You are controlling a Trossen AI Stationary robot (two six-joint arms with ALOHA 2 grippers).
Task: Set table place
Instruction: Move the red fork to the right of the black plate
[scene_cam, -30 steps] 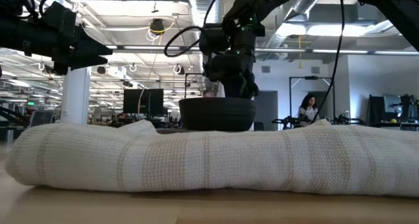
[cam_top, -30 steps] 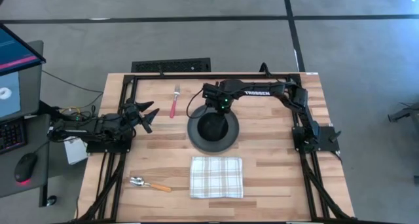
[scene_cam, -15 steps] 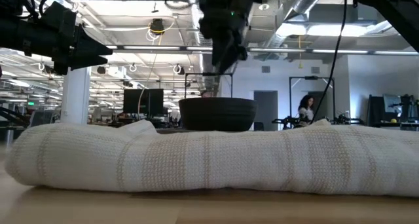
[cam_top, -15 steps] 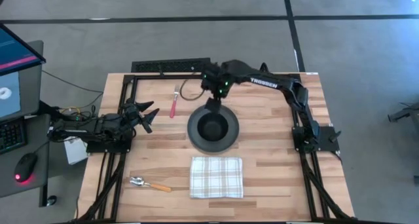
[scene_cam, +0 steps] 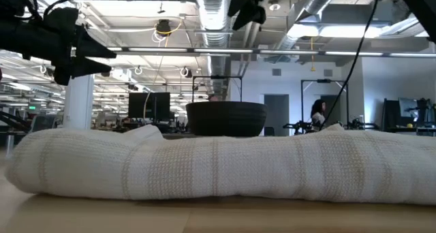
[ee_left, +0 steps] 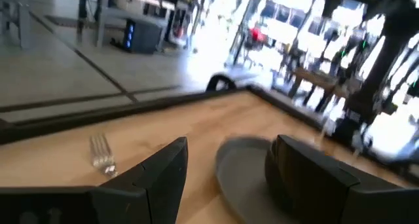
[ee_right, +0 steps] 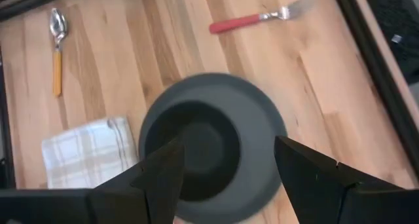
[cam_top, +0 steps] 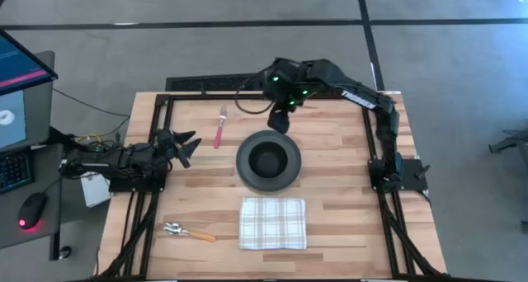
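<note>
Fingers of both grippers are seen spread apart, with nothing held between them. Nearest in the high view, the napkin is laid flat on the table, with the spoon well apart to its left. Behind it, the bowl is seated on the plate. The left gripper is parked at the left edge. Farther back, the fork is laid, and the right gripper is held above the table just behind the plate.

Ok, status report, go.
Right gripper open, above the table's far edge, empty. Left gripper open, waiting at left. Bowl sits in plate; fork, spoon, napkin unobstructed.
</note>
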